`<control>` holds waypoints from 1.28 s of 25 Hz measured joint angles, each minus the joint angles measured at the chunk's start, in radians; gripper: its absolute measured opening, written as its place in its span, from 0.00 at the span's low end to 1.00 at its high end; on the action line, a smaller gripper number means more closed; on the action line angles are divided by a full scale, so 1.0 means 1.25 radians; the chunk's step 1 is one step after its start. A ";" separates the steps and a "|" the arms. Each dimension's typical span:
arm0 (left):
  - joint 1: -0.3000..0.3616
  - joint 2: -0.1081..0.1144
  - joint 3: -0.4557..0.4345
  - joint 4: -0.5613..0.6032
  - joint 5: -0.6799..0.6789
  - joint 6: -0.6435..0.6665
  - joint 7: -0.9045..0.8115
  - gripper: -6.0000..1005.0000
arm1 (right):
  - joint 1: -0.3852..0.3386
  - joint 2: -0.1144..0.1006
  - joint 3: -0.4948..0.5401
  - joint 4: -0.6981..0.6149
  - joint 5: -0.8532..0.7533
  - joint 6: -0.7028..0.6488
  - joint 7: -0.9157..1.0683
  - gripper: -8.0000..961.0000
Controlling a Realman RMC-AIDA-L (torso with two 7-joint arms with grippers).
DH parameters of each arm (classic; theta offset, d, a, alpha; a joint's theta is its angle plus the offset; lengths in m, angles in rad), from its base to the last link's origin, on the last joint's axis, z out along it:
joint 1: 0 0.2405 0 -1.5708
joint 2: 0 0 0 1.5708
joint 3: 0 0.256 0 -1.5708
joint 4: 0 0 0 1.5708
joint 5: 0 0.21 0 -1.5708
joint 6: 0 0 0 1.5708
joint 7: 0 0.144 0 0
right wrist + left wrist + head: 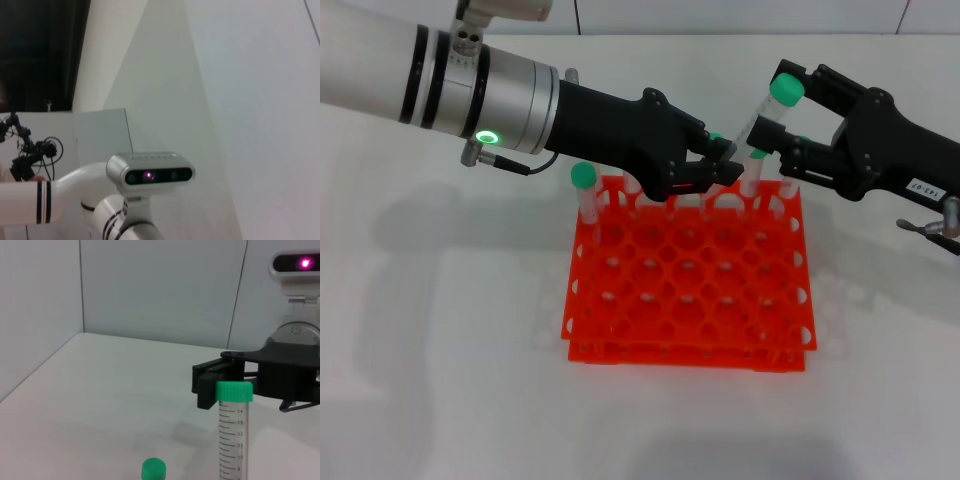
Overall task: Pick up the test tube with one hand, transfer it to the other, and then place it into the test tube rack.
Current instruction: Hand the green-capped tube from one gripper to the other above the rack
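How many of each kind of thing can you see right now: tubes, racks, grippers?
Green-capped tubes plainly seen: 3, namely the test tube aloft between the grippers, a corner tube at the rack's far left, and a far-row tube
Test tube rack: 1
Grippers: 2, left gripper and right gripper
Total: 6; a green sliver behind the left gripper may be another tube.

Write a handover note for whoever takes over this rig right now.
Left gripper: over the back row of the test tube rack, at the lower end of the test tube.
Right gripper: open, at the tube's green-capped end, not yet closed on it.
The tube is raised and tilted above the rack's back right part. The left gripper bears it.
Done: tube lifted and brought between both grippers.
Left: finish the transfer to the right gripper, then place the tube in a free hole.
Another capped tube stands at the rack's back left corner.
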 joint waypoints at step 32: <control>0.001 -0.002 0.031 0.006 -0.011 -0.007 0.006 0.22 | 0.013 -0.002 -0.004 0.001 0.015 0.038 0.053 0.38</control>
